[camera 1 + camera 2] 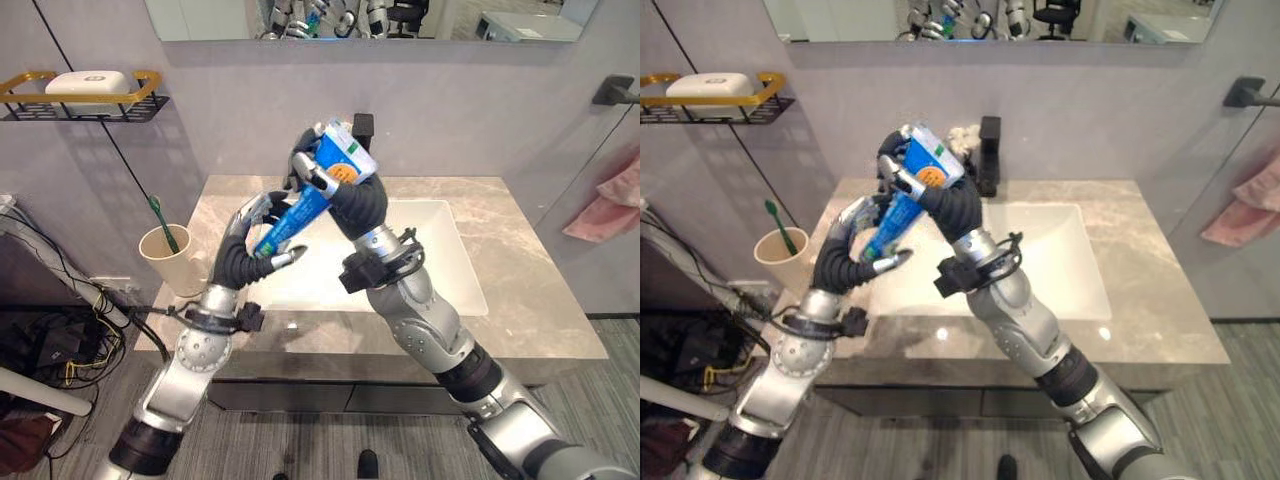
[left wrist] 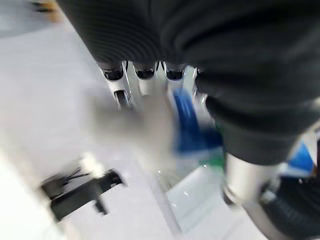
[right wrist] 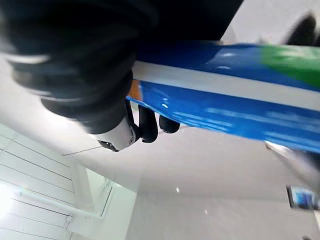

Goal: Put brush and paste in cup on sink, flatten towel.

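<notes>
Blue, white and green, the flat toothpaste tube (image 1: 318,190) is seen in the left eye view raised above the white rectangular sink basin (image 1: 440,262), its broad end clenched in the right hand (image 1: 335,180) while its lower end lies between the thumb and relaxed fingers of the left hand (image 1: 255,240), which is not closed on it. A slip is judged possible if the right hand releases before the left closes; the tube would then drop into the basin. Left of the basin, on the grey marble counter (image 1: 530,300), a beige cup (image 1: 168,258) already holds the green toothbrush (image 1: 163,222); a clumsy insertion could tip it. In the right eye view a black faucet (image 1: 989,155) stands behind the basin and a pink towel (image 1: 1240,210) hangs well to its right, not yet flattened. In the right wrist view the right hand's curled fingers (image 3: 148,125) are wrapped round the tube.
</notes>
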{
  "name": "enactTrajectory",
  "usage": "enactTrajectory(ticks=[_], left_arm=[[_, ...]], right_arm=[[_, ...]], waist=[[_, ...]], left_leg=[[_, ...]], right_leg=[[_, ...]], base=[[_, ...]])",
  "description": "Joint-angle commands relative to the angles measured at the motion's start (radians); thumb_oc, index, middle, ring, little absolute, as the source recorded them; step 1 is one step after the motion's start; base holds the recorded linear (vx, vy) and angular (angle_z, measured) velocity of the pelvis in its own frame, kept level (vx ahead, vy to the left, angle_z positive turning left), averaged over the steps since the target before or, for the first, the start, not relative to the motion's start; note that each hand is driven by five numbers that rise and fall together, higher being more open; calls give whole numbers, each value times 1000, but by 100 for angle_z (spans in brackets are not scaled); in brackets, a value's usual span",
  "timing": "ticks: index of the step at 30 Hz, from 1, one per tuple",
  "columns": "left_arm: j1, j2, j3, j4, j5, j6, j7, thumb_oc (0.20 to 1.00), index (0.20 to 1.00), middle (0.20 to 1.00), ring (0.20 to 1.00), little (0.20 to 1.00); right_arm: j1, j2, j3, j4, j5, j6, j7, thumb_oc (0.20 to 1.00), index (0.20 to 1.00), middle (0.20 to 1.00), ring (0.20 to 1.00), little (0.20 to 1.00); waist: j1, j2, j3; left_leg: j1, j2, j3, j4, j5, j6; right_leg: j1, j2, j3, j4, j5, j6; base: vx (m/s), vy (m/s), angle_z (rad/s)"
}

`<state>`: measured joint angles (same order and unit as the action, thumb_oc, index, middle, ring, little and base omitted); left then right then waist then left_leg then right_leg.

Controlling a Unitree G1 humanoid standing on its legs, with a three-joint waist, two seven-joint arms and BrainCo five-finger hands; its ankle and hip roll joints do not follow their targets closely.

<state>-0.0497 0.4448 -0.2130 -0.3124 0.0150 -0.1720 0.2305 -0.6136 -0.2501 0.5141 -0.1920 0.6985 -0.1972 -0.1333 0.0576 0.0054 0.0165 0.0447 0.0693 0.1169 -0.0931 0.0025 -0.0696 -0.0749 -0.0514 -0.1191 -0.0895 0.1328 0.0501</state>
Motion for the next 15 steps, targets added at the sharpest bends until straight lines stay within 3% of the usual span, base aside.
enactTrajectory(ticks=[1,6,8,15], left_arm=[[2,80,51,-61,-58,-60,1,1000,1000,1000,1000,1000],[144,157,113,-65,-16,-80,-19,1000,1000,1000,1000,1000],[214,202,154,-74,-76,-109,-55,1000,1000,1000,1000,1000],[174,186,123,-54,-152,-123,-50,1000,1000,1000,1000,1000]], right_arm=[[-92,39,-113,-63,-77,-104,-52,200,200,200,200,200],[-194,-43,-164,-30,-144,-114,-86,200,200,200,200,200],[-266,-65,-168,26,-147,-126,-103,200,200,200,200,200],[-295,-79,-168,38,-164,-136,-114,200,200,200,200,200]], waist=[[36,-68,-13],[87,-84,8],[120,-88,15],[149,-94,22]], left_leg=[[-26,-45,-35,6,-4,35],[-72,-57,-74,6,10,36],[-89,-69,-95,6,17,37],[-110,-92,-154,6,27,37]], right_leg=[[71,-96,19,2,-47,90],[58,-107,-20,2,-43,91],[55,-118,-47,2,-40,95],[73,-141,-113,2,-41,99]], base=[[-37,8,3],[-46,7,25],[-10,45,34],[10,29,34]])
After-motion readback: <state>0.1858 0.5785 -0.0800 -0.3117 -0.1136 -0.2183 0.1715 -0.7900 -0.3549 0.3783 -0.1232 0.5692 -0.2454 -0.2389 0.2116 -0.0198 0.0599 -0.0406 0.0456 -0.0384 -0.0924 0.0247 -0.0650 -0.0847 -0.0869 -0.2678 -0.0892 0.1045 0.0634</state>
